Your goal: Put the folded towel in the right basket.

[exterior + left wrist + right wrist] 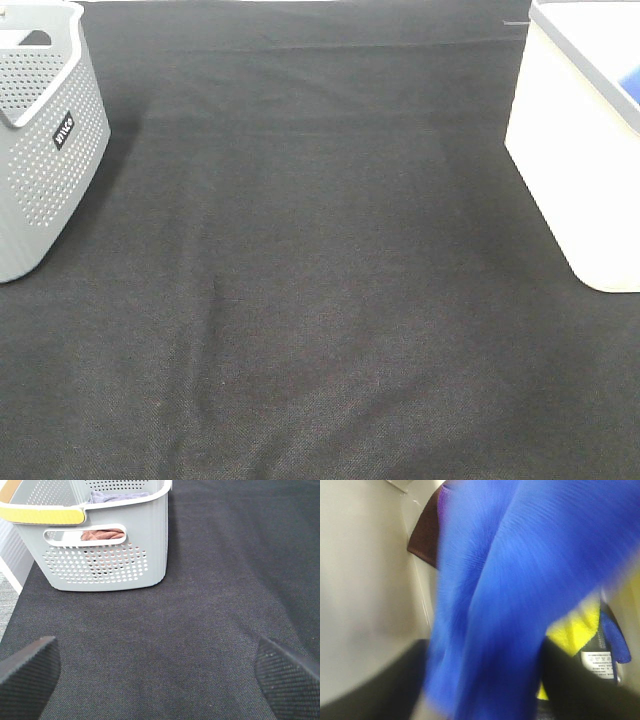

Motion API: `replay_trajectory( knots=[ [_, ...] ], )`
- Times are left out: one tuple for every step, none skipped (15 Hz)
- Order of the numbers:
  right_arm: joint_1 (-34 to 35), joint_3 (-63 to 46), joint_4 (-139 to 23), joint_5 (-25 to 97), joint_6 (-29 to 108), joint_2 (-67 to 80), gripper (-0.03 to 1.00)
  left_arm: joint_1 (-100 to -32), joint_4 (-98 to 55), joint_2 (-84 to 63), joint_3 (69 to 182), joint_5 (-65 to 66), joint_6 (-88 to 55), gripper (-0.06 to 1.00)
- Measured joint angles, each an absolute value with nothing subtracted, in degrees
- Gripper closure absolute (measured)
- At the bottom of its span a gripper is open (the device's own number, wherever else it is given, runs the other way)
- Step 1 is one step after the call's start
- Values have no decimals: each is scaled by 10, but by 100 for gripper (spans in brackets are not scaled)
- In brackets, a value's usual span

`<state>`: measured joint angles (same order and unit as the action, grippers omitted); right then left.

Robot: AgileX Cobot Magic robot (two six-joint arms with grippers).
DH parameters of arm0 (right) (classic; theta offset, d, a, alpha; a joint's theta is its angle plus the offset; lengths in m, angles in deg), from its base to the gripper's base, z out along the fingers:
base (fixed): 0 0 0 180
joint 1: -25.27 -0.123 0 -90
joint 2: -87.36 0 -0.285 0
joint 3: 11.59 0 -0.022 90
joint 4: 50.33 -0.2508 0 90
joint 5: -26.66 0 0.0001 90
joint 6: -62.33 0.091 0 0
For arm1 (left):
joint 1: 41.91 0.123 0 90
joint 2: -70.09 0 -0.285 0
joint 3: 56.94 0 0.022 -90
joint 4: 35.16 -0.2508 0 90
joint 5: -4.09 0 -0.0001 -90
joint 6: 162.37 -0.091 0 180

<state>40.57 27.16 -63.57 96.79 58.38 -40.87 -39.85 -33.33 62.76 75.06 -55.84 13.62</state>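
Left gripper (157, 655): hung low over the cloth (320, 300), fingers (30, 675) spread wide with nothing between them, so loose and empty.
Grey basket (50, 170): sat at the far left edge of the cloth, perforated walls, black label on its side. From the left wrist cam it stood ahead of the left gripper, well apart.
Handle (42, 514): yellow, lying along the grey basket's rim.
Inside the grey basket: a pink towel (102, 534) showed through the grip slot, plus something greyish-purple up by the rim.
Cloth: black, a bit creased, covering the table between the two baskets.
White basket (570, 170): far right, plain smooth walls, partly cut off by the frame edge.
Towel (510, 595): blue, right up against the right wrist cam and pretty blurred, hanging down inside the white basket next to its wall.
Under the towel: a yellow towel (575, 630) with a small white tag (597, 657) beside it, and a brown towel (422, 540) further back by the wall.
Right gripper (485, 687): only two dark blurs either side of the towel, honestly couldn't tell if it was clamped on it or loose.
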Motion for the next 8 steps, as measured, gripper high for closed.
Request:
replay_trajectory(
  knots=[
    [406,272,-636,968,584,-409,19,-398,-333,628,751,-558,136,-5],
    [406,272,-636,968,584,-409,12,-398,-333,628,751,-558,136,-5],
    [406,272,-636,968,584,-409,9,-398,-333,628,751,-558,136,-5],
    [406,272,-636,968,584,-409,7,-398,-333,628,751,-558,136,-5],
    [406,272,-636,968,584,-409,7,-398,-333,628,751,-558,136,-5],
    [406,272,-636,968,584,-409,7,-398,-333,628,751,-558,136,-5],
    [406,272,-636,968,584,-400,7,-398,-333,628,751,-558,136,-5],
    [406,272,-636,968,584,-400,7,-398,-333,628,751,-558,136,-5]
  ],
)
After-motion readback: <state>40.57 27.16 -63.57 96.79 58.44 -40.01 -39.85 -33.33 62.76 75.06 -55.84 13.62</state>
